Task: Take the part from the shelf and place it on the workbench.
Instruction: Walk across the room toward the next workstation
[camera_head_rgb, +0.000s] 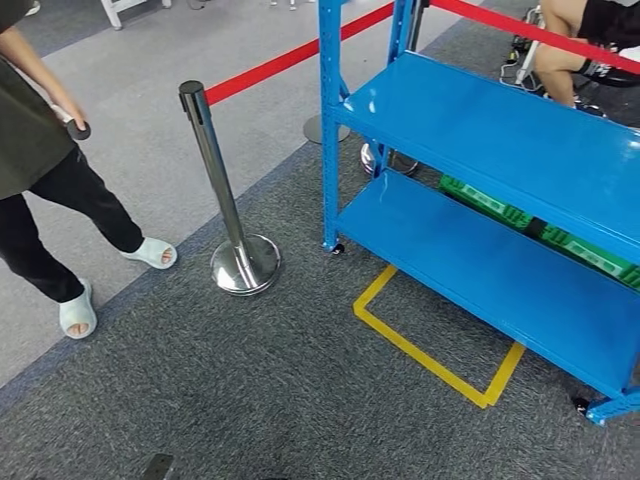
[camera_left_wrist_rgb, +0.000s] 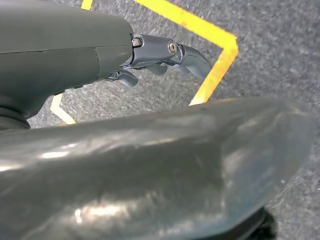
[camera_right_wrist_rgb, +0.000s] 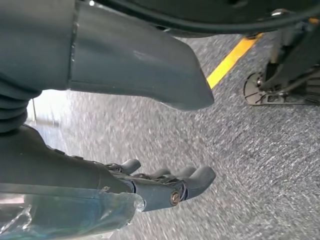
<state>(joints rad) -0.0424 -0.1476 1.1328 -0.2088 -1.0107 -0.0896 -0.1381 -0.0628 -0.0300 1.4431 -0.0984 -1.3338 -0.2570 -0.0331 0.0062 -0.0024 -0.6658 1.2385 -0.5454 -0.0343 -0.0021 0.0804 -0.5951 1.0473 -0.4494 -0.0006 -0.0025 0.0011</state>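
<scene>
The blue metal shelf (camera_head_rgb: 483, 130) stands ahead on the right of the head view, with an upper board and a lower board (camera_head_rgb: 483, 260) close to the floor. My left hand (camera_left_wrist_rgb: 166, 55) hangs over grey carpet and a corner of yellow tape (camera_left_wrist_rgb: 215, 50), its fingers stretched out and holding nothing. My right hand (camera_right_wrist_rgb: 170, 185) also hangs above the carpet, fingers straight, with nothing in it.
A chrome stanchion (camera_head_rgb: 226, 200) with a red belt (camera_head_rgb: 287, 60) stands left of the shelf. A person (camera_head_rgb: 38, 170) in black trousers walks at the far left. Yellow tape (camera_head_rgb: 430, 355) marks the floor before the shelf. Green crates (camera_head_rgb: 528, 215) lie behind it.
</scene>
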